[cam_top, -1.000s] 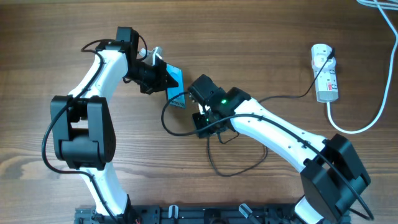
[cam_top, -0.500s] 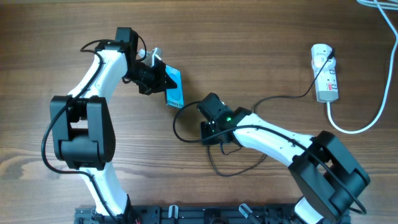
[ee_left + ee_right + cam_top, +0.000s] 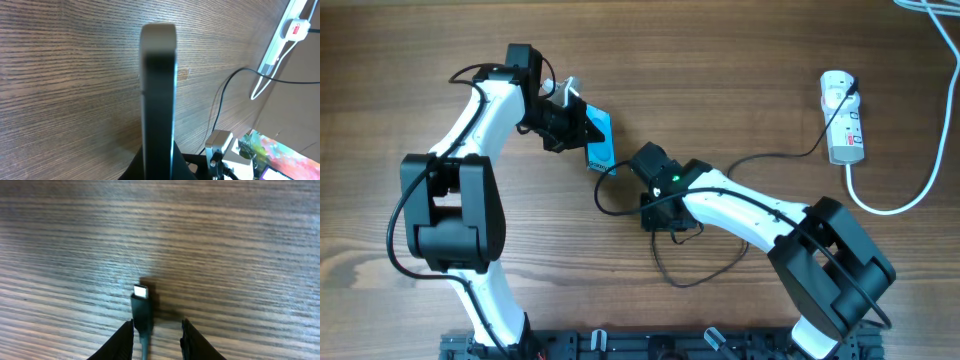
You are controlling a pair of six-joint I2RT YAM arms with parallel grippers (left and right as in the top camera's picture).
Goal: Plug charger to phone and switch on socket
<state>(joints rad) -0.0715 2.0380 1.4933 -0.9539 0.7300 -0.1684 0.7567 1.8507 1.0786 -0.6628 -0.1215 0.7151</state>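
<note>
My left gripper (image 3: 582, 128) is shut on the phone (image 3: 601, 143) and holds it tilted above the table. The left wrist view shows the phone edge-on (image 3: 159, 90), with nothing at its far end. The charger's black cable (image 3: 780, 156) runs from the socket (image 3: 843, 118) and loops under my right arm. Its plug tip (image 3: 141, 302) points away between the fingers of my right gripper (image 3: 156, 330), close to the left finger. There is a gap between the plug and the right finger. In the overhead view my right gripper (image 3: 658, 212) is just lower right of the phone.
A thick white cord (image 3: 910, 200) curves from the socket toward the table's right edge. The socket also shows far off in the left wrist view (image 3: 280, 45). Loose cable loops lie in front of my right arm (image 3: 670, 278).
My right gripper drew back from the phone's lower end toward the lower right, then came a little back up-left. The cable loop moved with it. The left arm and the phone stayed still.
</note>
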